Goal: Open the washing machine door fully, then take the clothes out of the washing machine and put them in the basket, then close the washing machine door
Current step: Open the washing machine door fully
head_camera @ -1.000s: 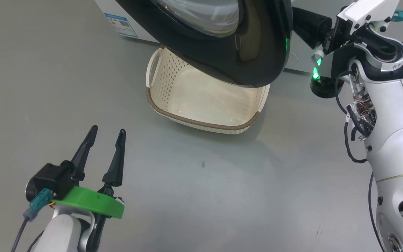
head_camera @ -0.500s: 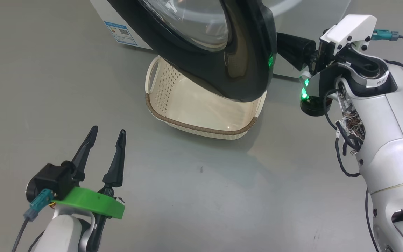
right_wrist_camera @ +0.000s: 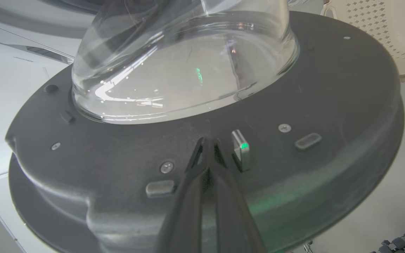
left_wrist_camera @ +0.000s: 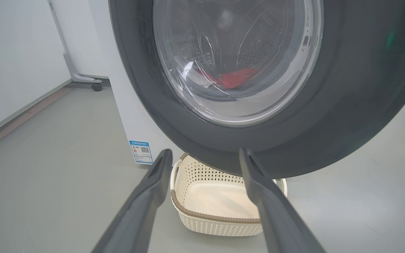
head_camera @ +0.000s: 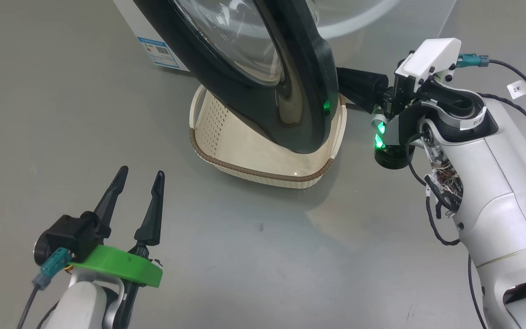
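The washing machine door (head_camera: 299, 114), glossy black around a bulging glass bowl (head_camera: 231, 41), stands partly open above the cream basket (head_camera: 254, 172). My right gripper (right_wrist_camera: 207, 142) is shut with nothing in it, its tips against the door's inner face beside the latch (right_wrist_camera: 241, 151). In the head view my right arm (head_camera: 427, 91) reaches in behind the door's edge. My left gripper (head_camera: 140, 172) hangs open over the floor, well short of the basket. In the left wrist view, red clothes (left_wrist_camera: 236, 78) show through the door glass inside the white washing machine (left_wrist_camera: 132, 116).
The basket (left_wrist_camera: 216, 225) sits on grey floor right under the door, to the right of the machine's blue label (head_camera: 155, 51). A white wall and a wheeled stand foot (left_wrist_camera: 83, 77) lie to the machine's left. Loose cables (head_camera: 523, 87) hang off my right arm.
The door has swung further open, now more edge-on in the head view, with my right gripper following against its inner face. The head camera shifted a little. My left gripper stayed put.
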### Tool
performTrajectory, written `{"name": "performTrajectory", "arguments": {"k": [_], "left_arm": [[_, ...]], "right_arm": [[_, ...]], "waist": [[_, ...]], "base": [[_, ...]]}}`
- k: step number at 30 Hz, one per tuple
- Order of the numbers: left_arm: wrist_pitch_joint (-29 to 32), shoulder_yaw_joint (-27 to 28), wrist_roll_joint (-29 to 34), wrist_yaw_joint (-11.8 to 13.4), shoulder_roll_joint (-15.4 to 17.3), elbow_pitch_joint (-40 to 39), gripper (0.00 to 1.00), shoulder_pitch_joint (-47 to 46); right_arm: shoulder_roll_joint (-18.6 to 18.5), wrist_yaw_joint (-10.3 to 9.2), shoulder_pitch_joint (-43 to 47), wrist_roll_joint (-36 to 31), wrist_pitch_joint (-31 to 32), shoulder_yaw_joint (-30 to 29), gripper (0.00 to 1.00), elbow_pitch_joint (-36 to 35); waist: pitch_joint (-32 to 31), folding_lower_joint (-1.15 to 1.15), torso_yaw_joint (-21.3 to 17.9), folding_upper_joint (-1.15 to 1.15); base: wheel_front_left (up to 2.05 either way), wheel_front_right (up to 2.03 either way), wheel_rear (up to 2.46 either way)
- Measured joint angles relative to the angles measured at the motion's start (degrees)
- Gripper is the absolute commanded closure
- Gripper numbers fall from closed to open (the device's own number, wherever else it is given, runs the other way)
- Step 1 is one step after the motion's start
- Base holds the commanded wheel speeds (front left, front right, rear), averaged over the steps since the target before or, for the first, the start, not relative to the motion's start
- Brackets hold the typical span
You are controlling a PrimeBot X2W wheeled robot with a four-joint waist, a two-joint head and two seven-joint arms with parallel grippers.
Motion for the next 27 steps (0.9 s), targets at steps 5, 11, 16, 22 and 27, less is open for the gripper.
{"name": "performTrajectory", "arguments": {"k": [5,11,16,22,27], "left_arm": [[0.0,-0.05,0.26,0.0,-0.01,0.0,0.0,0.05],[0.0,-0.05,0.37,0.0,-0.02,0.0,0.0,0.27],[0.0,-0.08,0.38,0.0,-0.02,0.0,0.0,0.52],[0.0,-0.2,0.44,0.0,-0.03,0.0,0.0,0.68],[0.0,-0.2,0.45,0.0,-0.03,0.04,0.0,1.22]], "right_arm": [[-0.03,0.0,0.51,0.86,0.08,2.25,1.0,-1.08],[-0.11,0.0,0.87,2.36,0.58,5.69,1.0,-2.64],[0.02,0.0,1.71,3.83,0.58,8.24,1.0,-4.22],[-0.08,0.0,2.46,5.68,0.58,11.11,1.0,-5.48],[-0.03,0.0,3.15,6.86,0.56,13.96,1.0,-6.34]], "waist": [[-0.32,0.0,-0.03,0.0],[-0.58,0.0,0.13,0.0],[-0.84,0.0,0.35,0.0],[-1.12,0.0,0.72,0.0],[-1.34,0.0,1.03,0.0]], "base": [[0.0,0.0,0.0],[0.0,0.0,0.0],[0.0,0.0,0.0],[0.0,0.0,0.0],[0.0,0.0,0.0]]}}
